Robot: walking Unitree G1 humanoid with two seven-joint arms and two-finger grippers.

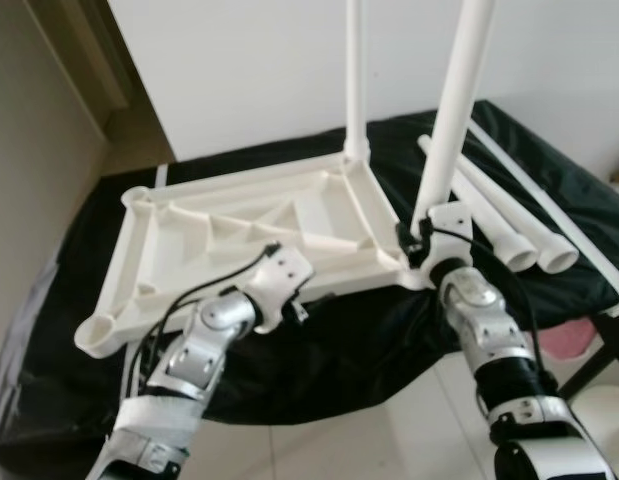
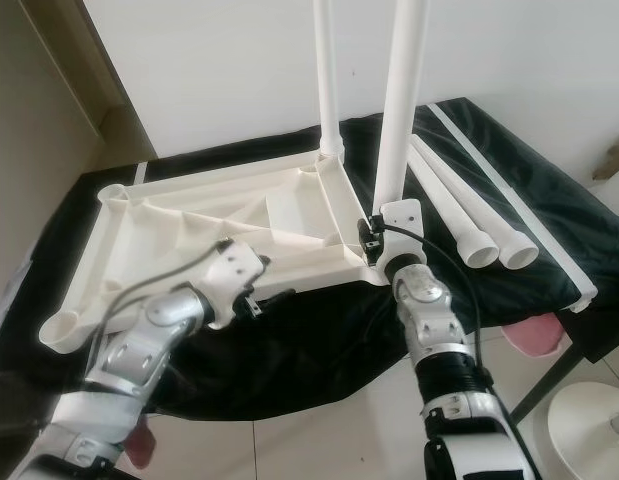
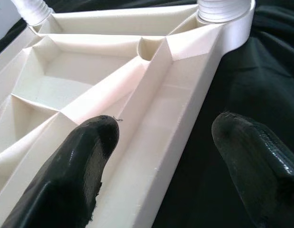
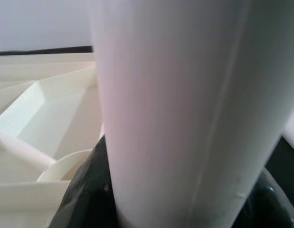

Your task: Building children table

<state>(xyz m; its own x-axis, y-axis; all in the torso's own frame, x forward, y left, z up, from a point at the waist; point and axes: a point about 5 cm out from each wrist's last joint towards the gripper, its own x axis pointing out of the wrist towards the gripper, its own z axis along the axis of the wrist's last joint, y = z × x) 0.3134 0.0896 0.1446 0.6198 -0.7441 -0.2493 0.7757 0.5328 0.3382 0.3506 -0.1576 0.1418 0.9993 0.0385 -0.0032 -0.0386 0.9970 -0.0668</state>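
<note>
Tabletop (image 1: 259, 225): frame centre, inverted on black-draped surface (image 1: 319, 350), sockets up for legs. Right claw (image 1: 414, 245) grasps leg (image 1: 454, 110), seating it. Left claw (image 3: 161, 156) released, straddling rim. Spare legs (image 1: 509, 225) upper right.

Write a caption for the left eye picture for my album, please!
Right pincer holds a white leg upright at the upside-down tabletop while open left pincer straddles its edge.
</note>
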